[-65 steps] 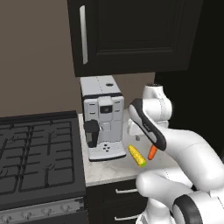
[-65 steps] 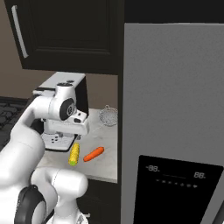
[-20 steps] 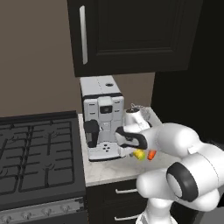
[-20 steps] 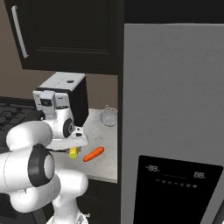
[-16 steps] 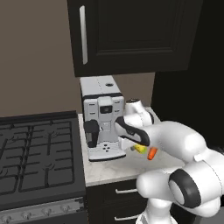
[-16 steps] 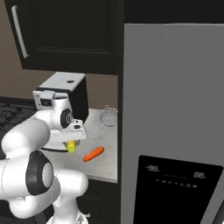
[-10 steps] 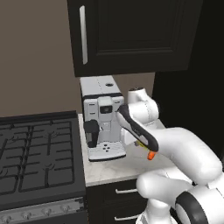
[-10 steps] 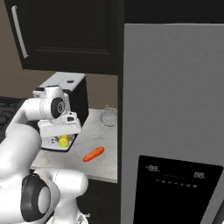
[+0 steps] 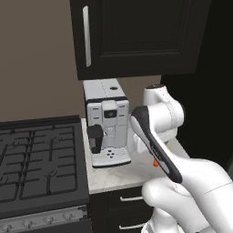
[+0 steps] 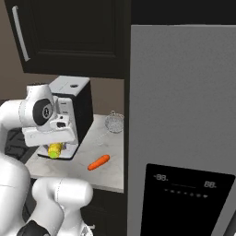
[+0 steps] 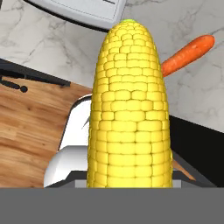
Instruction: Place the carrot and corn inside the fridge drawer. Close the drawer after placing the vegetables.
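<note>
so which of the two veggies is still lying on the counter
The carrot, the orange one. It lies flat on the marble counter to the right of the coffee machine. The yellow corn is lifted off it, held in the fingers.

The robot is a Franka Panda arm [image 9: 157,136] built of smooth, glossy white shells with rounded, bulbous segments. Dark grey to black bands mark the joints, and one long dark strip runs along a link in the left base view. In the right base view a round dark disc with a small pale mark caps the side of a joint, and a boxy white hand section sits below it.
</note>
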You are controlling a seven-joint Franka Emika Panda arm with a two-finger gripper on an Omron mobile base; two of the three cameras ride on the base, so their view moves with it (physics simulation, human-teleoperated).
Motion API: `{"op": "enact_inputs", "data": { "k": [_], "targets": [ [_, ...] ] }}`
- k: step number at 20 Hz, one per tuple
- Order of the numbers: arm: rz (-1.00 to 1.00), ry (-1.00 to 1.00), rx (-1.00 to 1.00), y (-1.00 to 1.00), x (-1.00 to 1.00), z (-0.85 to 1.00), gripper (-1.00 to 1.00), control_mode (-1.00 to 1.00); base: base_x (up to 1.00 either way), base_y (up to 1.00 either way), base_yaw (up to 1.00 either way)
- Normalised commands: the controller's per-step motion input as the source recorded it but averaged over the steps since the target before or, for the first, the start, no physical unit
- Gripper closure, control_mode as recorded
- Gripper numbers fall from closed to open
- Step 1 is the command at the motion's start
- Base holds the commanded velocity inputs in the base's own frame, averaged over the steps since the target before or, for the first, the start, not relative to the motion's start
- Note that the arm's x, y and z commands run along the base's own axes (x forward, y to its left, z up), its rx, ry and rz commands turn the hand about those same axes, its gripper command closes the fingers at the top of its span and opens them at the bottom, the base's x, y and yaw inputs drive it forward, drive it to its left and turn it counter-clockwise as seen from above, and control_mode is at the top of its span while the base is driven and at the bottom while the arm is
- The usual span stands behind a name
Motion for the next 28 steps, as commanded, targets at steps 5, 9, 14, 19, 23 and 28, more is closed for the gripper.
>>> {"op": "enact_inputs", "data": {
  "k": [5,9,14,19,23,28],
  "targets": [
    [0.0,0.0,0.0,0.0,0.0,0.0,1.0,-1.0,0.0,0.0,0.0],
    [0.0,-0.02,0.0,0.0,-0.23,0.0,1.0,1.0,-0.39,0.13,-0.03],
    [0.0,0.0,0.0,0.0,0.0,0.0,1.0,1.0,-0.9,0.64,-0.19],
    [0.0,0.0,0.0,0.0,0.0,0.0,1.0,1.0,-0.68,0.48,-0.51],
    [0.0,0.0,0.0,0.0,0.0,0.0,1.0,1.0,-0.69,-0.04,-0.65],
    [0.0,0.0,0.0,0.0,0.0,0.0,1.0,1.0,-0.35,-0.69,-0.5]
  ]
}}
